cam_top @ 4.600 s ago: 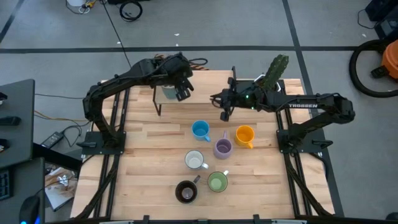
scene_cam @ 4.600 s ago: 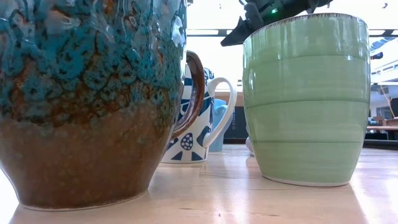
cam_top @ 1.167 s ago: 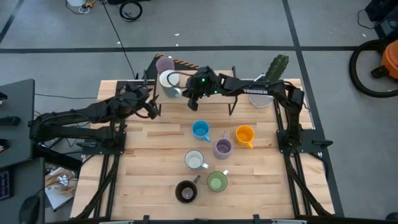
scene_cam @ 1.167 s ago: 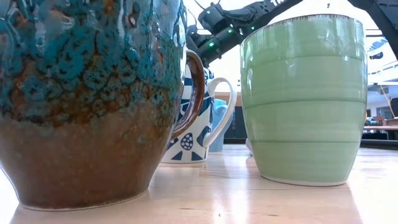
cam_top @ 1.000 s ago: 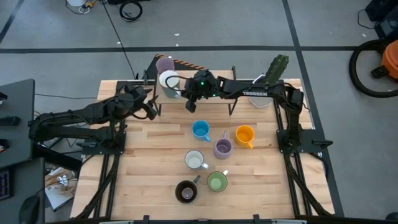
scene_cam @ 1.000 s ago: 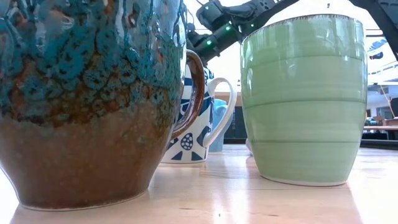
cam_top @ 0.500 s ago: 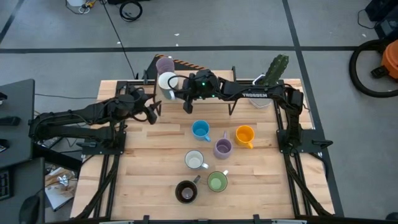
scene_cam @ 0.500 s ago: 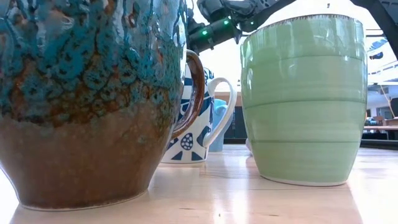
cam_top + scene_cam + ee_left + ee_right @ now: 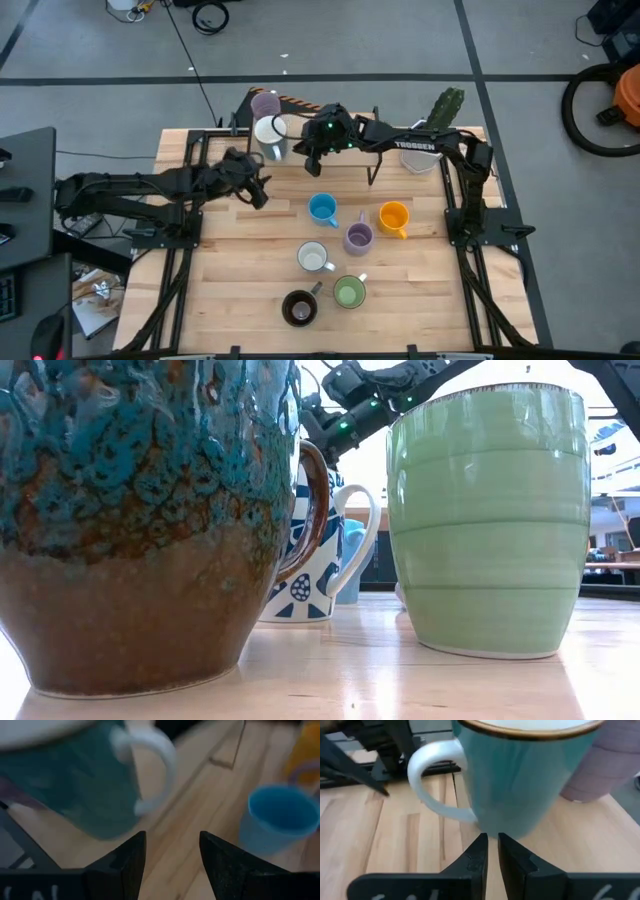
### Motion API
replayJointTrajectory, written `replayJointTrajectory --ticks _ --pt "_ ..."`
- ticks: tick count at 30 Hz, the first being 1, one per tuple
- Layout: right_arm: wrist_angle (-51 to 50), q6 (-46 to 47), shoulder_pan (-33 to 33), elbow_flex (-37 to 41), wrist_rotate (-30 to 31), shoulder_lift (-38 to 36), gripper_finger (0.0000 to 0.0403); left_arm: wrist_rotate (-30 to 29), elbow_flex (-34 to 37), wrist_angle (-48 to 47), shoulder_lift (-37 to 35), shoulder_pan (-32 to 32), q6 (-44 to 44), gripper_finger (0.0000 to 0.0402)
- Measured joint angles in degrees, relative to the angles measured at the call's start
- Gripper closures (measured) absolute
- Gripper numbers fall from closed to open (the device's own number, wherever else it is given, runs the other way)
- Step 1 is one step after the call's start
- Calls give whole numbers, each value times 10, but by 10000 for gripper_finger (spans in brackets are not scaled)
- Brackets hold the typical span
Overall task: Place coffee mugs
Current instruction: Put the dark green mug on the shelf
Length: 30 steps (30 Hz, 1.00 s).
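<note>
The teal-sided mug with the white inside and white handle (image 9: 270,135) sits at the far edge of the table (image 9: 440,300), right beside a lilac mug (image 9: 265,103) behind it. The right gripper (image 9: 311,160) hovers just next to the teal one; in its wrist view the fingers (image 9: 476,857) are nearly together with only a thin slit between them, nothing in them, and the mug (image 9: 520,775) fills the space just ahead.

The left gripper (image 9: 256,190) is lower on the left side, jaws apart and empty, pointing toward the blue mug (image 9: 322,208).

Rest of the mugs are clustered mid-table: orange (image 9: 393,216), another lilac one (image 9: 358,237), white (image 9: 312,257), green (image 9: 349,292) and dark brown (image 9: 298,308).

The cactus (image 9: 443,108) is at the far right; its pot looks mostly hidden by the arm, hard to say.
</note>
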State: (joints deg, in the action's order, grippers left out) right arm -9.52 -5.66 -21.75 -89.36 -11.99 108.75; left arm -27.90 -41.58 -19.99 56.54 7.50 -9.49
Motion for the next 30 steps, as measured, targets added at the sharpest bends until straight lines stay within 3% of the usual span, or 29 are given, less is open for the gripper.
replayJointTrajectory --ticks 6,14,20,30 --pt "7 -24 -9 0 -46 -3 353 -6 0 28 25 -6 41 209" --pt "-18 -33 -9 0 -47 -3 353 -13 1 79 50 -6 118 209" --pt "-43 -36 -9 0 -46 -3 353 -71 74 197 50 -6 151 209" --pt "-29 -36 -9 0 -47 -3 354 -57 85 284 54 4 168 209"
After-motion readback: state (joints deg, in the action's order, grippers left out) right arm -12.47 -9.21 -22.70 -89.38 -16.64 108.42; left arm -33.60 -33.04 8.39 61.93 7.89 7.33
